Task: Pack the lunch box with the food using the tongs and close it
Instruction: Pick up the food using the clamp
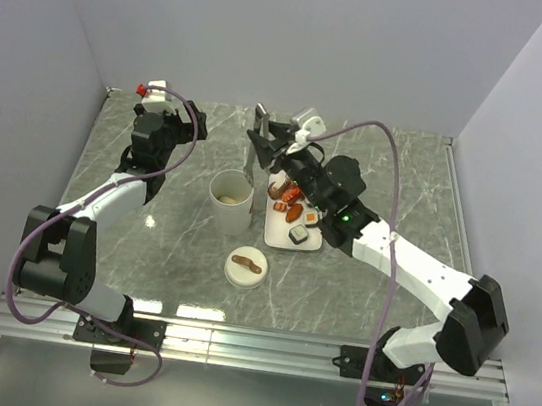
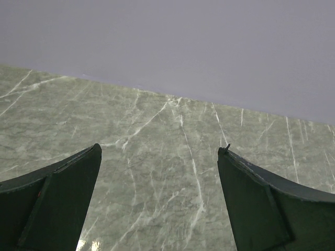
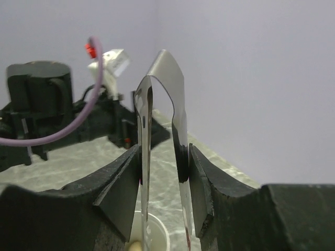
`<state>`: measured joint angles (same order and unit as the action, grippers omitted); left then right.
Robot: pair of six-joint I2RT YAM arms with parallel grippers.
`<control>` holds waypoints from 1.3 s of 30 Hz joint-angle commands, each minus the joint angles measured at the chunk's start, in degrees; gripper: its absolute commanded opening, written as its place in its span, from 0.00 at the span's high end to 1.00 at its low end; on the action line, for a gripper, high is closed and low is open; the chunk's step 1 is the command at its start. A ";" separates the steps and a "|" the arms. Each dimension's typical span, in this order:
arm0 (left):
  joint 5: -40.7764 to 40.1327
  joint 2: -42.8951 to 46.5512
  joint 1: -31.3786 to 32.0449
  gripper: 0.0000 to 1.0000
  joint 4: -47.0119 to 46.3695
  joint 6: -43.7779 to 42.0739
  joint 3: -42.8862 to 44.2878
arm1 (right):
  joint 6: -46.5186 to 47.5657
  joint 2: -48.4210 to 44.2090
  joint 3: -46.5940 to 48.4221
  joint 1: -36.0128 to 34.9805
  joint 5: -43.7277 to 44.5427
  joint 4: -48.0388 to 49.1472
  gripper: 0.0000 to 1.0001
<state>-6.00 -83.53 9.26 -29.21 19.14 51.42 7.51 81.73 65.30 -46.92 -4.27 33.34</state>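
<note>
Nearest the top camera are the two arm bases at the near table edge. From there the right gripper (image 1: pixel 264 148) reaches to the far middle, closed around the tongs (image 1: pixel 255 138), which stand steeply over the lunch box (image 1: pixel 231 202). That white cup sits open near the table's middle. Its lid (image 1: pixel 246 266) lies nearer and slightly right, strap handle up. Just right of the cup is the plate (image 1: pixel 277 235), where most of the food (image 1: pixel 292 202) lies, partly hidden under the right arm. The left gripper (image 1: pixel 167 114) hangs at the far left, well apart from everything.

From the left wrist, the left gripper (image 2: pixel 159 148) stands wide open with only bare marble between its fingers.

From the right wrist, the right gripper (image 3: pixel 164 157) presses one finger on each arm of the tongs (image 3: pixel 162 78), whose joined end points up. The lunch box (image 3: pixel 157 235) shows below, with something beige inside it.

The tongs look thin, springy and slick. I judge this hold on both arms right, since a squeeze should close the tips, though polished metal may slide in the pads. The food pieces look small, light and probably soft, so they want a gentle pinch across the middle. The cup is tall and likely light, so it may tip. The lid is best taken by its strap.
</note>
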 commanded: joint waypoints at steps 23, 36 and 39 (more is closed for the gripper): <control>0.46 -1.20 0.41 0.01 -1.20 -0.42 2.55 | 2.95 -3.25 -12.74 2.79 33.71 3.57 0.53; 0.90 -1.02 0.41 0.01 -1.29 -0.42 2.55 | 2.95 0.70 -13.71 2.79 38.20 2.78 0.52; 0.90 -1.02 0.41 0.01 -1.37 -0.42 2.37 | 3.13 1.15 -14.06 2.79 39.07 2.69 0.52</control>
<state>-5.87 -84.62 9.39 -29.06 19.16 51.57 10.37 82.85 51.83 -44.36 32.27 34.20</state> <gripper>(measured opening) 0.995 0.481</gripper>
